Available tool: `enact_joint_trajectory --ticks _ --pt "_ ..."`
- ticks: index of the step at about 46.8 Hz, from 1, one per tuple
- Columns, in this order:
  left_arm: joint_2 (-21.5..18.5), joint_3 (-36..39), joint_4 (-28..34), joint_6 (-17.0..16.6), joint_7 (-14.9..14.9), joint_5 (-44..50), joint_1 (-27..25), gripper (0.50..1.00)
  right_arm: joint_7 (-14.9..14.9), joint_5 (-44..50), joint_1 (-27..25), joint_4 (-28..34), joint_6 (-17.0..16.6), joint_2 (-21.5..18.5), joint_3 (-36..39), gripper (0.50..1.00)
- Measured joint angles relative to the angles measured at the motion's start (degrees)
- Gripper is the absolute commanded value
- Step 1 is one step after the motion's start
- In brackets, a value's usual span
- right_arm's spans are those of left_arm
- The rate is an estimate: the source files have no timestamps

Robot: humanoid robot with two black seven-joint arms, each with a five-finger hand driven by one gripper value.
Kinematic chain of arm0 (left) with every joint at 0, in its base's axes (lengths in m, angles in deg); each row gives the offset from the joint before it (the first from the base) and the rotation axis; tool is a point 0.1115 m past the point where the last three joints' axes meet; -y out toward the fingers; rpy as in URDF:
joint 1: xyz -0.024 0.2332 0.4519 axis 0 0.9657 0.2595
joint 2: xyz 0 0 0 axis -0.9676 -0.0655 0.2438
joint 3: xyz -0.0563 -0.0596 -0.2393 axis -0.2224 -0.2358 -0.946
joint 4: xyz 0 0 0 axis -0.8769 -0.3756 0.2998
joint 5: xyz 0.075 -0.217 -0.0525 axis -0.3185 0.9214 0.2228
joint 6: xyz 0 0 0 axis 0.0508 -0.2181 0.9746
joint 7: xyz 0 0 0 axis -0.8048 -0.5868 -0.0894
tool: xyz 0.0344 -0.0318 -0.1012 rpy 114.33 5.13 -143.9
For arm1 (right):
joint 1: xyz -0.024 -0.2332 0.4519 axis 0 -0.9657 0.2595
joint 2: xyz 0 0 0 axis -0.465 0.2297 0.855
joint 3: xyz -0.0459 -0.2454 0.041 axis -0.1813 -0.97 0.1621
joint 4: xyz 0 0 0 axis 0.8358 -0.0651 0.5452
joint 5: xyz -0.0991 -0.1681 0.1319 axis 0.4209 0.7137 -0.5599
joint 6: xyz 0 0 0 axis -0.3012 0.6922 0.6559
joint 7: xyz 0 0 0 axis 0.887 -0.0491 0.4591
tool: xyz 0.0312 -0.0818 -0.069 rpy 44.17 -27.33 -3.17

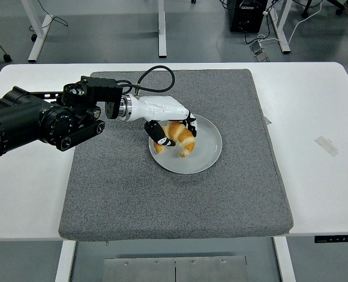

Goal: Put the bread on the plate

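A golden croissant (pixel 180 138) lies over the left half of the round grey plate (pixel 208 147), low against its surface. My left hand (pixel 172 133) comes in from the left with its white palm above the bread. Its black fingers (pixel 159 136) are curled around the croissant on both sides. Whether the bread rests on the plate or hangs just above it cannot be told. The right arm does not show.
The plate sits on a large grey mat (pixel 174 176) that covers the middle of the white table (pixel 314 164). A strip of tape (pixel 327 145) lies on the table at the right. A black cable (pixel 156 73) loops above my left wrist.
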Motion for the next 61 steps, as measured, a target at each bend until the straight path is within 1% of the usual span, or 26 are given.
enact_joint_trajectory --ticks 9,29,40,61 --pt "1.1 0.0 -0.7 -0.1 0.0 0.0 0.5 0.605 0.0 0.0 0.0 0.0 0.0 0.0 0.0 1.0" --pt "1.1 0.0 -1.0 -0.2 0.0 0.0 0.6 0.63 0.0 0.0 0.0 0.0 0.0 0.0 0.0 1.0" --pt "1.2 0.1 -1.0 -0.2 0.1 0.0 0.9 0.666 0.0 0.0 0.0 0.0 0.0 0.0 0.0 1.0" --pt "1.2 0.0 -1.6 -0.2 1.1 0.0 1.3 0.766 0.0 0.0 0.0 0.0 0.0 0.0 0.0 1.0"
